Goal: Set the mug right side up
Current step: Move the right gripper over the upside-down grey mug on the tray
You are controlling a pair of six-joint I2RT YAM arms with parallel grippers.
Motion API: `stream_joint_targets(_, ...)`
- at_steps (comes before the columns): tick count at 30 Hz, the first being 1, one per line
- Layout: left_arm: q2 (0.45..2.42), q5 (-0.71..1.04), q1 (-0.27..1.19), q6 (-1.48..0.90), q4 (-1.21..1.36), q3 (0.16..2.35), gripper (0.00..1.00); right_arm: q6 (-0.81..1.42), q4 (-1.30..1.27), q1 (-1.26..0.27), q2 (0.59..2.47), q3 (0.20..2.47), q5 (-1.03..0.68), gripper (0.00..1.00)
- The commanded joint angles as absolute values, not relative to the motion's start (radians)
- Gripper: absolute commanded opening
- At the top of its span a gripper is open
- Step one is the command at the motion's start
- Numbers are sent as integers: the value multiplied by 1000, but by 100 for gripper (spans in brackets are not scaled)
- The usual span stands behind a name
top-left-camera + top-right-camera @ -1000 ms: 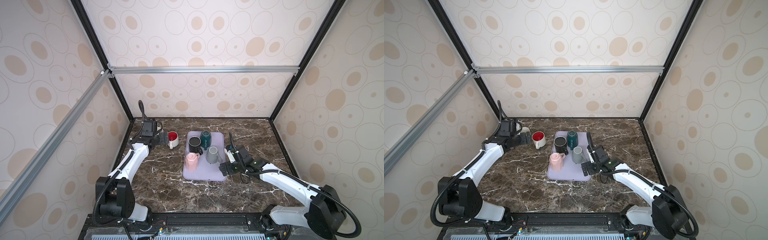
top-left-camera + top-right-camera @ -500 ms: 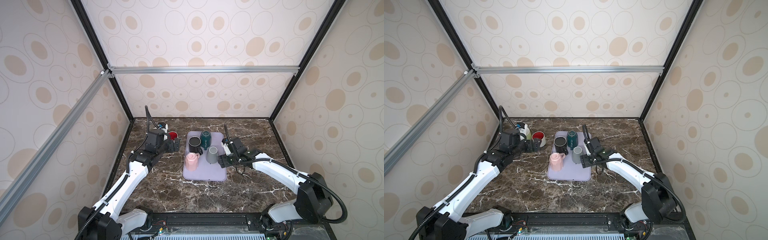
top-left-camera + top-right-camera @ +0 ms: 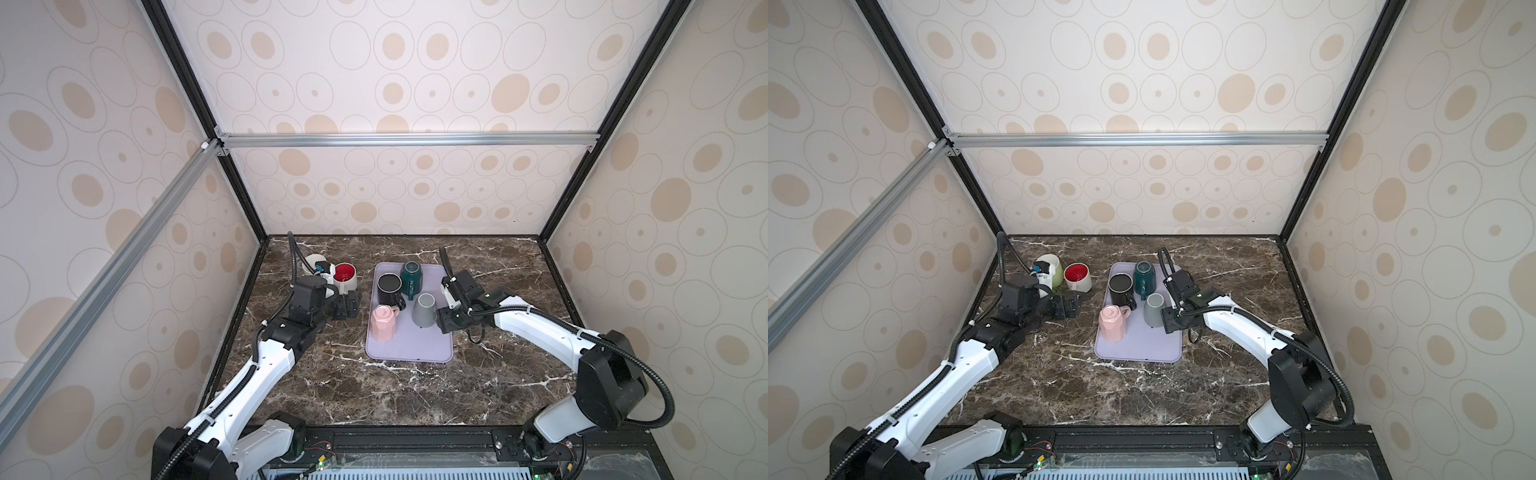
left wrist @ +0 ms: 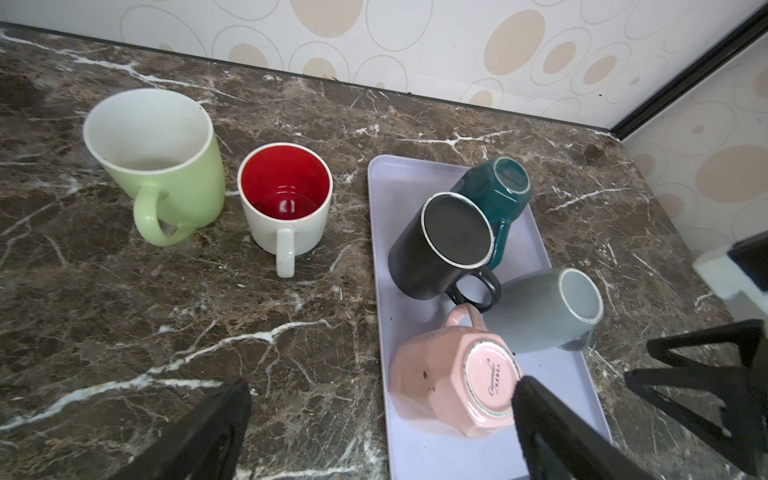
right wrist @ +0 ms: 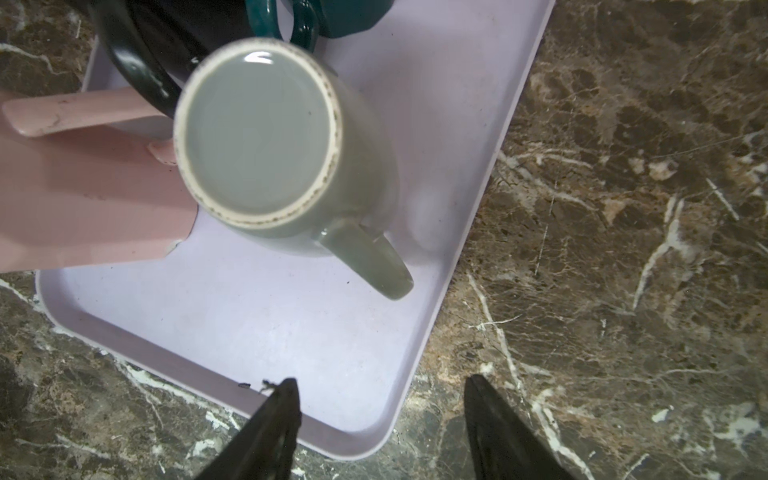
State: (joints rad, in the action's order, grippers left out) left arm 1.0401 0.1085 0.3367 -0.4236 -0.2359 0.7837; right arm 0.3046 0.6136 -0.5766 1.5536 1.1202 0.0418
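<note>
Grey glazed ceramic mug, base up on the lilac rectangular plastic tray.
It stands inverted on the tray's right side, its handle turned toward the right gripper, whose black fingers are parted with nothing between them (close to the handle, not touching). The left gripper is spread wide and empty over the dark marble tabletop, near the tray's left edge and the inverted pink faceted mug.
</note>
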Motion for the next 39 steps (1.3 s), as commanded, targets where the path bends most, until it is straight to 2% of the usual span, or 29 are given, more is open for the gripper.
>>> stream_joint_targets(1,1005,128,334,-474,-177,739,98,328,651,-573,1588,1166,48,62)
stream_joint_targets(6,965,200,334,-529,-83,653,98,323,696,-574,1627,1225,52,57)
stream_joint_targets(16,971,177,335,-542,-63,635,98,201,723,-573,1709,1320,76,55)
stream_joint_targets(22,1004,210,334,-564,-8,624,98,168,704,-572,1752,1348,95,48)
stream_joint_targets(24,1028,244,334,-576,35,611,98,172,690,-573,1754,1348,80,43)
stream_joint_targets(38,1089,304,331,-610,78,600,98,241,652,-573,1776,1340,70,41)
stream_joint_targets(39,1091,308,331,-612,80,598,98,242,648,-573,1778,1333,65,39)
